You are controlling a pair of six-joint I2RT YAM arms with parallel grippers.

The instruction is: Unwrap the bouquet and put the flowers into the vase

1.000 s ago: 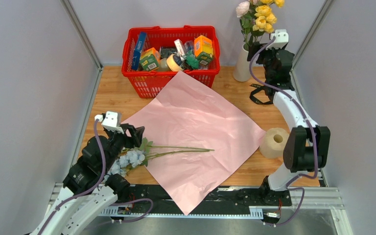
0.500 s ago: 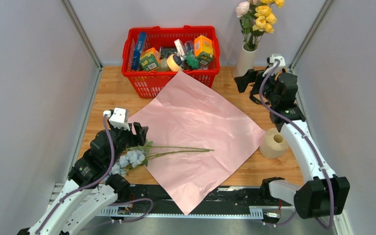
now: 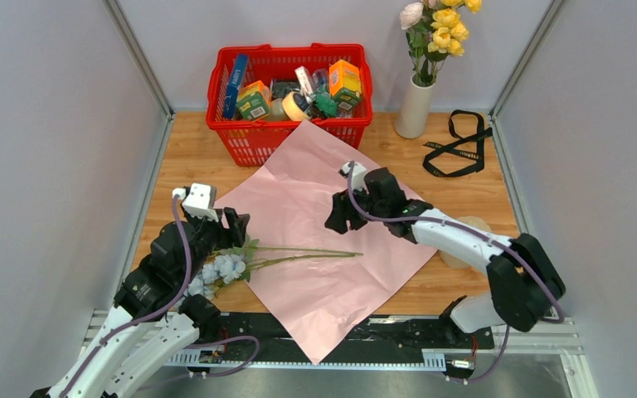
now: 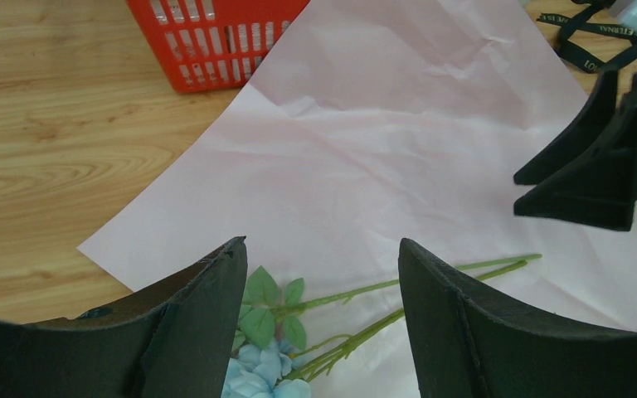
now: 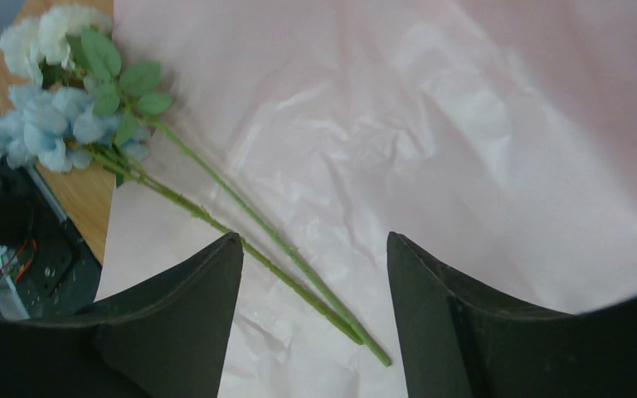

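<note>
Flowers (image 3: 230, 267) — two loose stems at the near-left of the surface (image 3: 191, 157). The blue and white blooms lie off the left edge of the pink paper (image 3: 315, 191), and the stems run rightward onto it. Left tool (image 4: 322, 245) hangs over the blooms, jaws spread, gripping nothing. Right tool (image 3: 340, 217) is over the paper's middle, jaws apart and empty — bare paper beneath. Vase (image 3: 414, 106) stands upright at the far-right corner, yellow and pink blooms in it, with a black ribbon (image 3: 456, 145) near it. The paper's far corner reaches the red basket (image 3: 290, 133) at the far edge.
</note>
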